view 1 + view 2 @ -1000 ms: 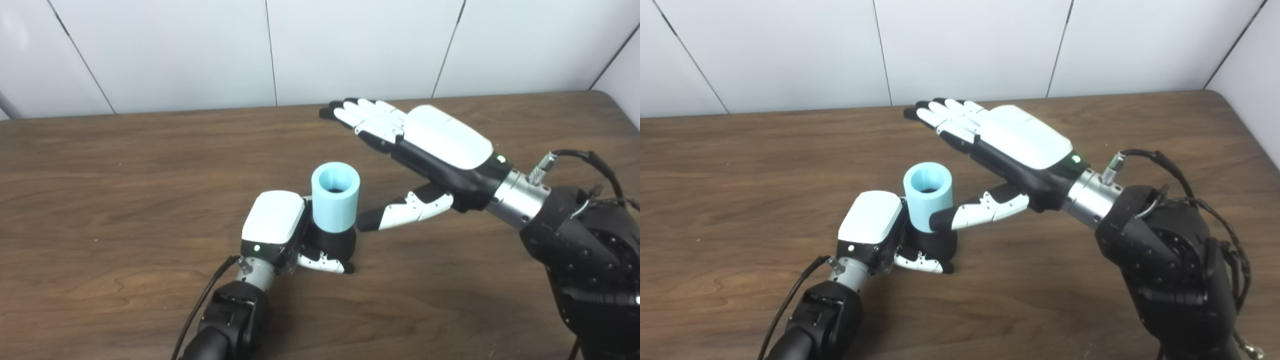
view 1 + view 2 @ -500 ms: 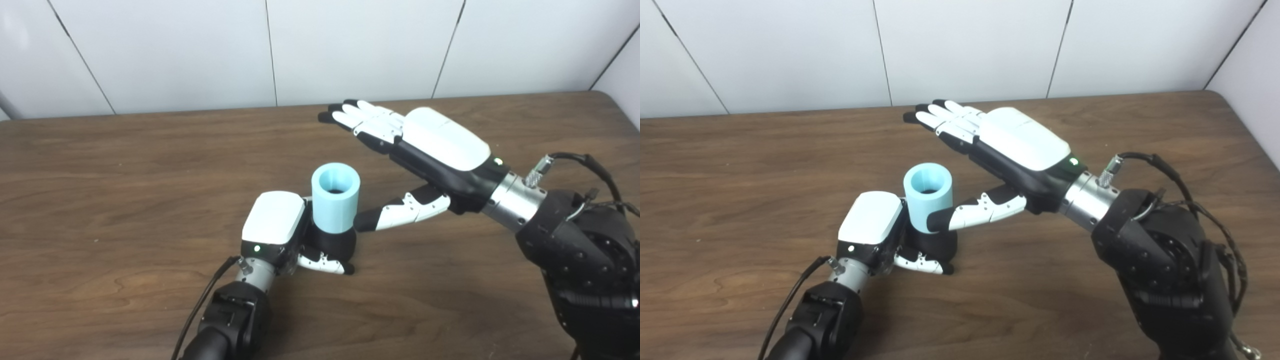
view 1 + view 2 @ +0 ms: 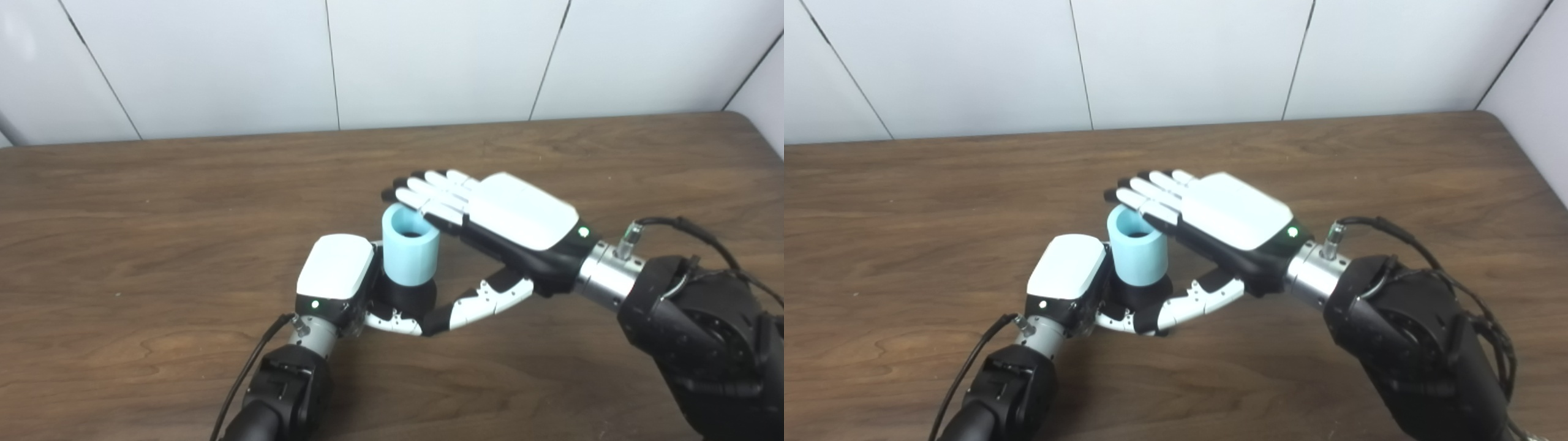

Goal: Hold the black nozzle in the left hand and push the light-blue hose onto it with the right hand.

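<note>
light-blue plastic hose [image 3: 410, 251] already sits on black nozzle [image 3: 407, 295] gripped in my left hand [image 3: 335, 275]; my flat, spread right hand [image 3: 496, 211] rests on its rim, final push left

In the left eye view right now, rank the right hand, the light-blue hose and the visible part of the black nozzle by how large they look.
1. right hand, clearly largest.
2. light-blue hose.
3. black nozzle, mostly hidden by the hose and the left hand, so only its visible part ranks smallest.
</note>
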`<state>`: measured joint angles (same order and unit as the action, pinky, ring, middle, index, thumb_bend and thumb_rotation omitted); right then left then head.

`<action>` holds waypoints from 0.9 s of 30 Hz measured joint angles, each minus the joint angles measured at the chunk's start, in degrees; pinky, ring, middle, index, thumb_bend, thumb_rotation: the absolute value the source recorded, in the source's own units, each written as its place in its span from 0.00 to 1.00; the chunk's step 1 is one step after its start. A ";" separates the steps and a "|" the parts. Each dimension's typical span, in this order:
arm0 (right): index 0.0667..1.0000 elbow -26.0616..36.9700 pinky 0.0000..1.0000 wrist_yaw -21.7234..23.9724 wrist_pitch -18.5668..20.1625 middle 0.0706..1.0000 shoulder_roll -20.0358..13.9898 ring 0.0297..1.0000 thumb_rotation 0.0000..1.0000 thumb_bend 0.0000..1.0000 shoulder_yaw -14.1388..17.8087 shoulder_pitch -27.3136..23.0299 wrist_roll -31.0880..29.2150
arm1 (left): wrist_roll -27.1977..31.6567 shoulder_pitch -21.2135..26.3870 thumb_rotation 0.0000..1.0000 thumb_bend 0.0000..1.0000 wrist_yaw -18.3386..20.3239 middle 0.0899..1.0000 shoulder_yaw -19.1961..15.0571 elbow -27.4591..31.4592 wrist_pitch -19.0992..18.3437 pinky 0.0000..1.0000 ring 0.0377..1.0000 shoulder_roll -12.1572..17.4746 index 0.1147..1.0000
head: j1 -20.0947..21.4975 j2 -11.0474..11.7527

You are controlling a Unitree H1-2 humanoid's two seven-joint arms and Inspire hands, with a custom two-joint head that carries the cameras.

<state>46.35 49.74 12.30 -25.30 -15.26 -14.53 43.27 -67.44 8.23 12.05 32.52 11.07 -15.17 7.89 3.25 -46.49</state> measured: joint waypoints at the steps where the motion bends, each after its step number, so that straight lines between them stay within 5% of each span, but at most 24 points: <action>1: 0.99 -0.06 1.00 -0.06 -0.70 1.00 0.02 1.00 1.00 0.68 -0.20 0.31 0.67 | 0.00 -0.02 0.00 0.53 0.07 0.36 -0.01 0.06 -0.01 0.38 0.40 0.02 0.42 | 0.00 -0.09; 27: 1.00 0.92 1.00 -3.53 -1.31 1.00 0.17 1.00 1.00 0.66 -3.70 4.29 5.86 | -1.20 -0.60 0.00 0.53 1.33 0.36 0.15 0.90 0.05 0.40 0.41 -0.03 0.42 | -0.09 -0.35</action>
<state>47.26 46.21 10.98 -25.13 -18.96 -10.25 49.13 -68.63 7.63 13.38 32.67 11.97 -15.12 7.86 3.16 -46.85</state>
